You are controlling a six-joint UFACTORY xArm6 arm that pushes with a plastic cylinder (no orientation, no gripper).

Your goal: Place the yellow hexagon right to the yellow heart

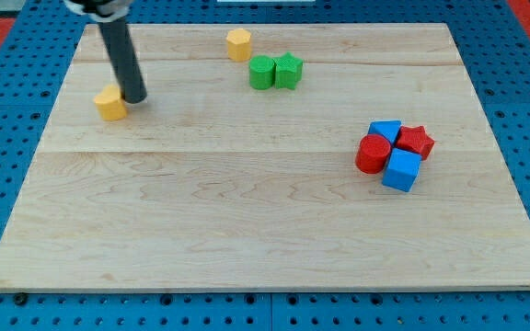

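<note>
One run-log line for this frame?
tip touching yellow heart's right side | yellow hexagon just left of centre near top edge, not placed | task pending

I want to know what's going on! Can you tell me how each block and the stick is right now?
my tip: down on the board, touching the yellow heart's right side
yellow heart: flat, against my tip
yellow hexagon: alone, near the top
green blocks: two, touching
red and blue blocks: four, clustered
</note>
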